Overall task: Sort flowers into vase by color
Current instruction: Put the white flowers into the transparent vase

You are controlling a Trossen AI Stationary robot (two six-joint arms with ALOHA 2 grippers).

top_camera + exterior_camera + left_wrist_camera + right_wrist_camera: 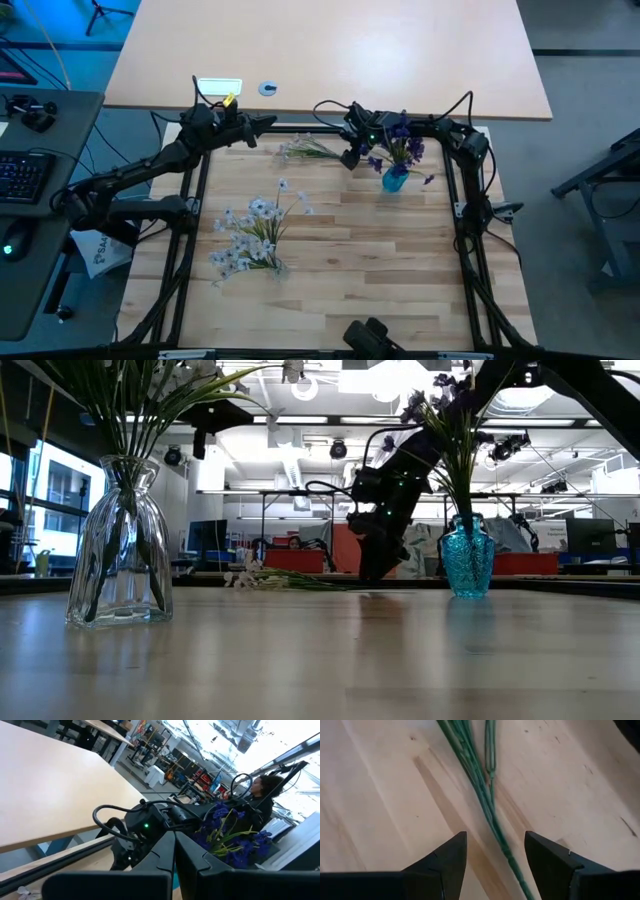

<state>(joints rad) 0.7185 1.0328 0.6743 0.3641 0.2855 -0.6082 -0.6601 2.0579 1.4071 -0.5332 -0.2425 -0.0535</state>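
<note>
A few pale-bloomed sprigs (303, 149) lie flat on the table near its far edge, with their green stems (487, 795) pointing toward my right gripper. My right gripper (350, 158) (495, 851) points down over the stem ends. It is open, with one finger on each side of the stems, touching neither. A small blue vase (395, 180) (467, 555) holds dark purple blooms (400, 135). A clear glass vase (120, 550) holds several pale sprigs (250, 232). My left gripper (262, 124) (175, 857) is shut and hovers at the far left edge, holding nothing.
The black frame rails (190, 200) run along the table's left, right and far sides. The blue vase stands close to the right of my right gripper. Bare wood (380, 260) spreads to the right of the clear vase. A person (265, 790) sits beyond the table.
</note>
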